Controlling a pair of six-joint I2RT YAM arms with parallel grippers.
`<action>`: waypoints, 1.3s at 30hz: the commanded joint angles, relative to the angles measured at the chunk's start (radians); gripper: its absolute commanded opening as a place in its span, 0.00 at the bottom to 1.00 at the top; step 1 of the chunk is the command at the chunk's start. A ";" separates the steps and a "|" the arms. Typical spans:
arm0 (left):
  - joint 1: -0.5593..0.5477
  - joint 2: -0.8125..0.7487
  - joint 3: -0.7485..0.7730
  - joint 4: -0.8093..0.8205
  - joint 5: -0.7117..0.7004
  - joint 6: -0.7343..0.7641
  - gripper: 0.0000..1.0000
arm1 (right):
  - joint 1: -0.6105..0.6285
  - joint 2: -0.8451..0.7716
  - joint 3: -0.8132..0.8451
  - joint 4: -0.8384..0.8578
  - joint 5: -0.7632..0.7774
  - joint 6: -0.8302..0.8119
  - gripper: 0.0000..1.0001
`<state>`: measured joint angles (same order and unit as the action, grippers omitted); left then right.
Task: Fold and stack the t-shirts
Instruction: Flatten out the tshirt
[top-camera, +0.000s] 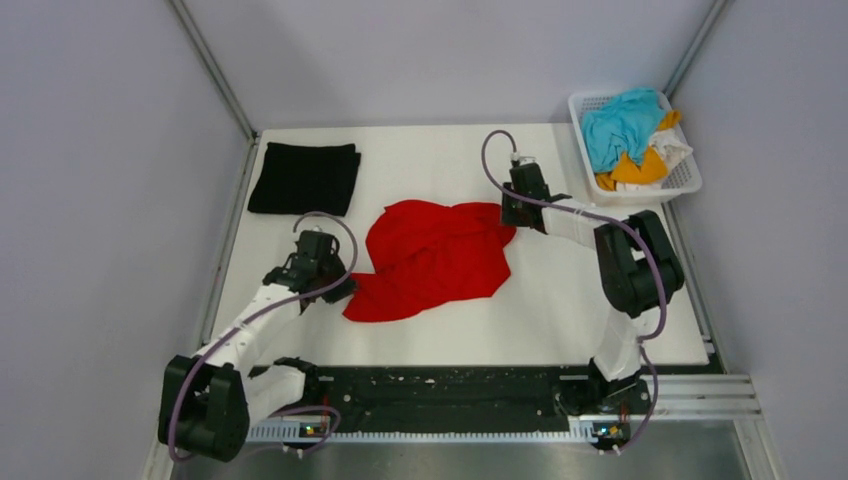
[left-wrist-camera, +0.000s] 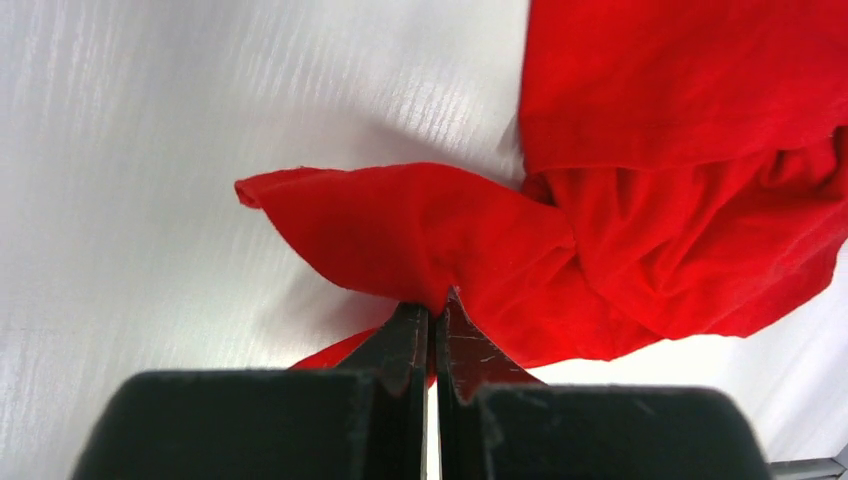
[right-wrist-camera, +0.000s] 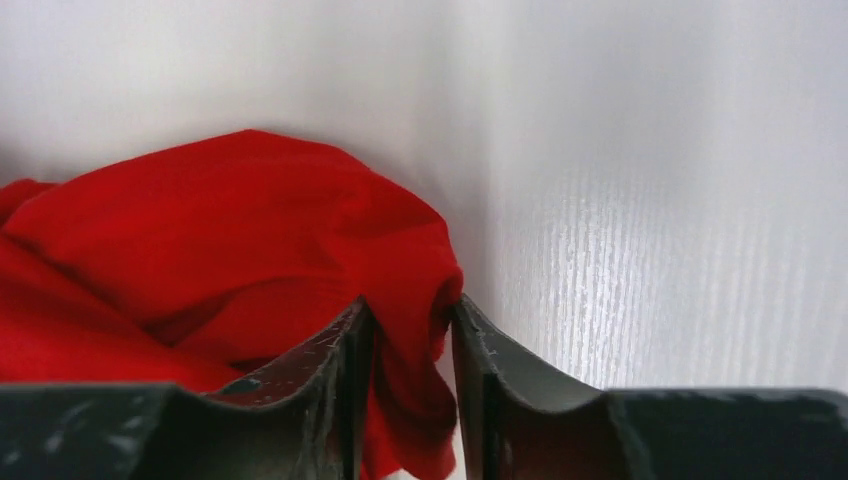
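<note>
White bench (top-camera: 560, 300), grey walls. Item: red t-shirt (top-camera: 435, 255), crumpled mid-bench between my arms. Light, limp, thin, likely to bunch and sag. My left pincer (left-wrist-camera: 432, 315) clenched on its near-left corner, my right pincer (right-wrist-camera: 410, 315) grasping its bunched far-right edge. Best held by the hems, pulled taut

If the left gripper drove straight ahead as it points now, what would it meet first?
The red t-shirt: the left gripper is shut on its fold, and more red cloth likely lies directly ahead.
</note>
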<state>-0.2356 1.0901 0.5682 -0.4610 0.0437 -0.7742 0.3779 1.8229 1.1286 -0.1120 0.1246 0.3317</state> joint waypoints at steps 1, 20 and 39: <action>0.001 -0.052 0.066 -0.036 -0.027 0.029 0.00 | 0.010 0.035 0.046 0.053 0.005 0.017 0.21; 0.004 -0.116 0.890 0.104 -0.063 0.267 0.00 | -0.043 -0.557 0.549 -0.457 -0.033 0.014 0.00; 0.222 0.138 1.104 0.000 -0.092 0.259 0.00 | -0.087 -0.618 0.459 -0.651 0.226 0.095 0.00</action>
<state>-0.1516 1.1755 1.6741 -0.4519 -0.1074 -0.4507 0.3416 1.1561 1.6287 -0.6876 0.3241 0.4007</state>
